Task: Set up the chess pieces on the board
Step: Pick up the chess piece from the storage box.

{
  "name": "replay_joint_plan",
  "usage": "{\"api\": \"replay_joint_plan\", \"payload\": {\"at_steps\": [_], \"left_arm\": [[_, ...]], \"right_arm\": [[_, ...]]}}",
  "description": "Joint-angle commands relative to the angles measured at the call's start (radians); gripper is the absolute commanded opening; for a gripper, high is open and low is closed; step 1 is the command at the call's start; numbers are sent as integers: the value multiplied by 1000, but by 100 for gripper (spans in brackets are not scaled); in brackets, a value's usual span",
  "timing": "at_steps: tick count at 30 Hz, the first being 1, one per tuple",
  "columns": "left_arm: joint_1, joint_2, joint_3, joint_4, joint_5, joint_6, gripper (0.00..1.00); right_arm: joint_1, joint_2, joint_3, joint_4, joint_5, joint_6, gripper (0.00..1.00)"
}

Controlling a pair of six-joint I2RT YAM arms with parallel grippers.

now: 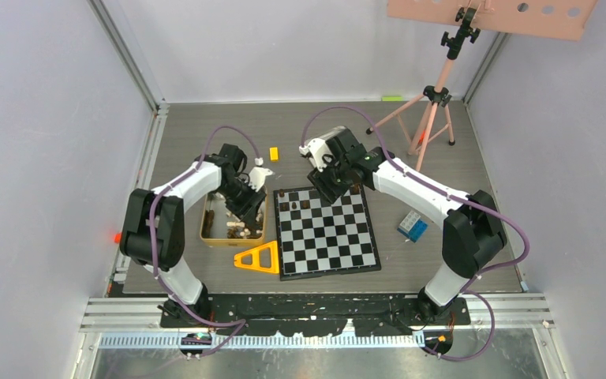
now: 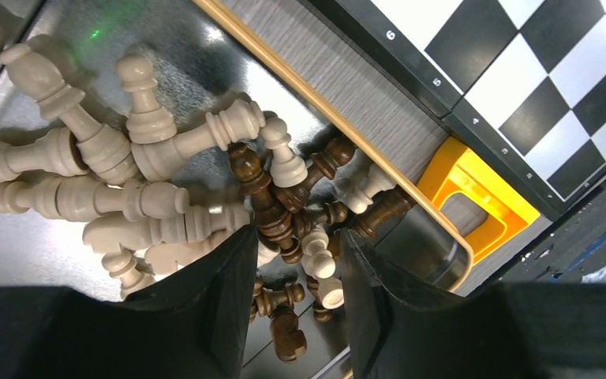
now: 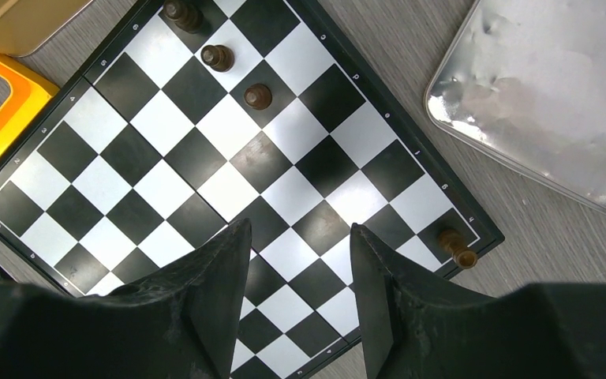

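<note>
Most of the chess pieces [image 2: 158, 201] are lying jumbled, dark and pale together, in the gold tin [image 2: 323, 106] just left of the board [image 1: 327, 229], where a few dark ones are standing near the far edge. Your left gripper [image 2: 296, 304] is hanging over the heap, jaws partly apart, pinching nothing. Your right gripper [image 3: 300, 296] is hovering above the board, likewise parted and empty.
</note>
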Motion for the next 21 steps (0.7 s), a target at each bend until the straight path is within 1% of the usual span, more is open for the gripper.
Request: {"api": "replay_joint_plan", "payload": {"at_steps": [1, 10, 12, 16, 21], "left_arm": [[-15, 7, 10, 41, -57, -12, 45], [-41, 48, -13, 50, -71, 5, 44], [-42, 52, -19, 56, -77, 6, 42], [-42, 52, -21, 58, -80, 3, 35], [-42, 47, -24, 60, -146, 6, 33]], "right_arm": [[-5, -43, 0, 31, -20, 4, 55], [-14, -40, -5, 30, -24, 4, 55], [-15, -40, -7, 30, -24, 4, 55], [-19, -39, -7, 31, -26, 3, 54], [-21, -35, 3, 28, -25, 0, 54]]}}
